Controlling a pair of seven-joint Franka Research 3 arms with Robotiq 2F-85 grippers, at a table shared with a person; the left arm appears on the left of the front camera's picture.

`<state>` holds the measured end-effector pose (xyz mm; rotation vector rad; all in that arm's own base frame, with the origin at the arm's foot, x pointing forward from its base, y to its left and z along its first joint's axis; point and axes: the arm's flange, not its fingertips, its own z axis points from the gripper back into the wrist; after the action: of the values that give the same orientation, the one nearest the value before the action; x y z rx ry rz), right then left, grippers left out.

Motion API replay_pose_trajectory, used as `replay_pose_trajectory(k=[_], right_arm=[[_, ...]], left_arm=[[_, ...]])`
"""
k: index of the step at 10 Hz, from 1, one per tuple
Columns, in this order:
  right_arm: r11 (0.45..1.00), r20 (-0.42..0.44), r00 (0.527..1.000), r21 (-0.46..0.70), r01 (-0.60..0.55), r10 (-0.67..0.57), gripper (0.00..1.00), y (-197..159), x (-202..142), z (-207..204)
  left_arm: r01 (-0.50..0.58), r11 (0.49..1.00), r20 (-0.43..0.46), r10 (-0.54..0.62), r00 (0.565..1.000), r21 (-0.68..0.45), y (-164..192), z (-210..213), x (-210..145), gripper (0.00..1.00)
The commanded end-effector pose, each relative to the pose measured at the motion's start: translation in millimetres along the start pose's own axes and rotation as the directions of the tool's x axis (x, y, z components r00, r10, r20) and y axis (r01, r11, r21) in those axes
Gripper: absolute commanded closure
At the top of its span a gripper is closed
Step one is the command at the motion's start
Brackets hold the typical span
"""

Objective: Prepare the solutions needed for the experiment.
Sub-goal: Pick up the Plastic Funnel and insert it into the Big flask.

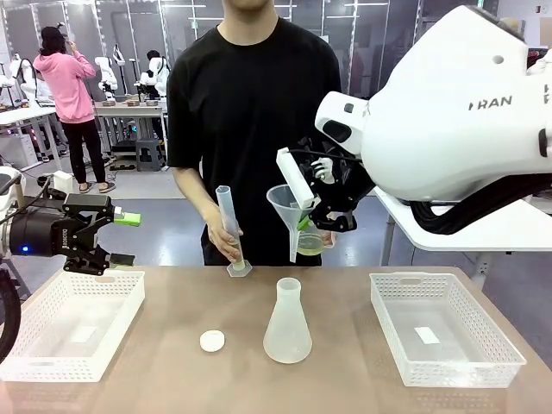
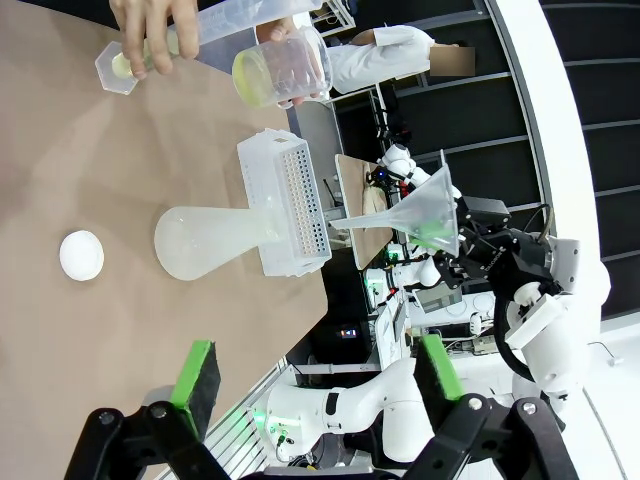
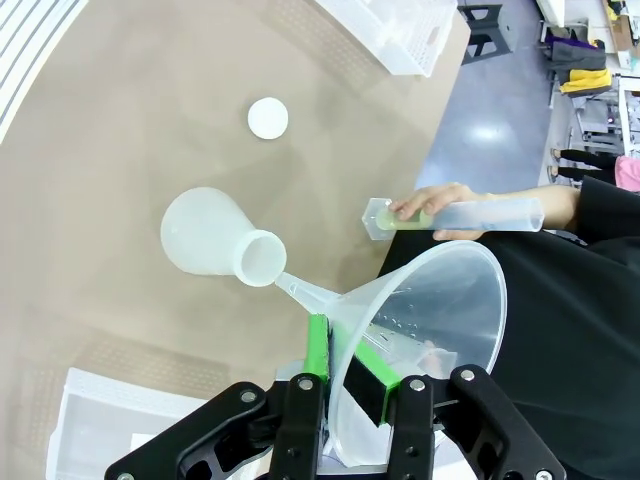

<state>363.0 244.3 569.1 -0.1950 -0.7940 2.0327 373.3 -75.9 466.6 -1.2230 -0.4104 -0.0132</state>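
Front view: the left gripper (image 1: 123,239) hangs at 9 o'clock over the left basket (image 1: 52,345), its fingers spread with nothing between them. At 2 o'clock the right gripper (image 1: 309,221) clamps the wall of a clear funnel (image 1: 285,203), held in the air at 12 o'clock above the conical flask (image 1: 287,323), which stands on the surface (image 1: 172,379). A white cap (image 1: 212,341) lies at the flask's 9 o'clock and the right basket (image 1: 444,366) at its 3 o'clock. A person's hand (image 1: 226,246) holds a slightly tilted graduated cylinder (image 1: 229,216) at the flask's 11 o'clock. The pale yellow solution (image 1: 310,246) sits in a beaker just behind the funnel's stem.

Left wrist view: the fingers (image 2: 195,375) stand wide apart. The solution-filled beaker (image 2: 285,68) is at 12 o'clock.

Right wrist view: the fingers (image 3: 318,350) pinch the funnel's wall, and its stem points to 10 o'clock at the flask's mouth. A little yellow liquid shows in the cylinder's foot at 2 o'clock.
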Motion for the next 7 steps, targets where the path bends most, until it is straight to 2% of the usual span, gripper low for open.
replay_pose_trajectory(k=[1,7], right_arm=[[1.000,0.026,1.000,-0.003,0.003,-0.003,0.93,6,-2,-13],[0.999,0.059,0.998,0.028,0.028,-0.030,0.93,12,-11,-50]], left_arm=[[-0.013,1.000,0.009,0.014,1.000,-0.026,-3,-2,0,0.00],[-0.013,1.000,0.009,0.014,1.000,-0.026,-3,-2,0,0.00]])
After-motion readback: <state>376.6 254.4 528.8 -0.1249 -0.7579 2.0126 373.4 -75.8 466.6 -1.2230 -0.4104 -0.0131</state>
